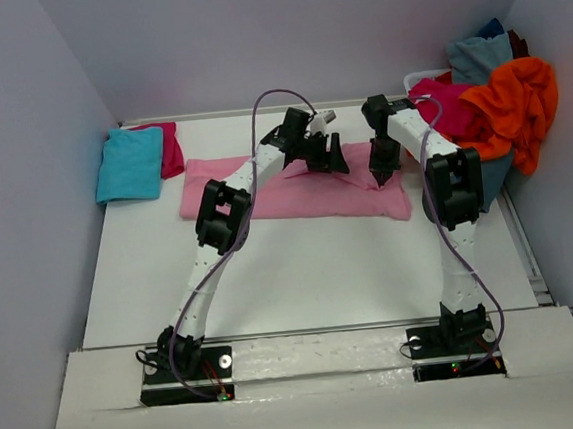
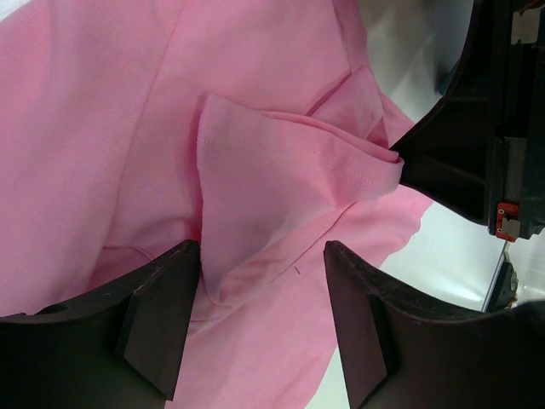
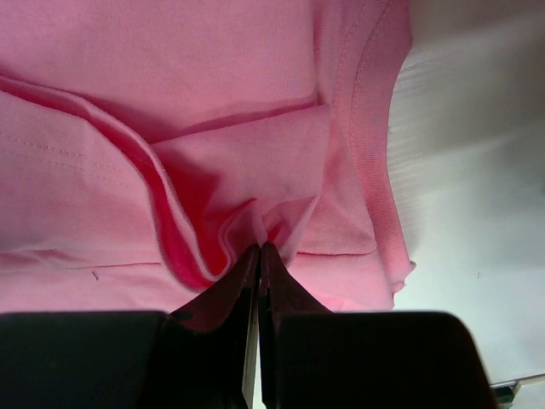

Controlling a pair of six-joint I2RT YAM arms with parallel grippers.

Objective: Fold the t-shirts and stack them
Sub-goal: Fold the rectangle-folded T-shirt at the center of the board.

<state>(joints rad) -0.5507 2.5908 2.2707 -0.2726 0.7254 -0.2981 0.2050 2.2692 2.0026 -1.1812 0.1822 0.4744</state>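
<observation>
The light pink t-shirt lies spread across the far middle of the table. My left gripper is open just above its upper middle; in the left wrist view the fingers stand either side of a raised fold of the pink t-shirt. My right gripper is shut on a pinch of the pink t-shirt near its right end. A folded turquoise t-shirt lies on a magenta one at the far left.
A heap of shirts, orange, grey-blue and magenta, fills a bin at the far right corner. Grey walls close in the left, back and right sides. The table's near edge runs in front of the arm bases.
</observation>
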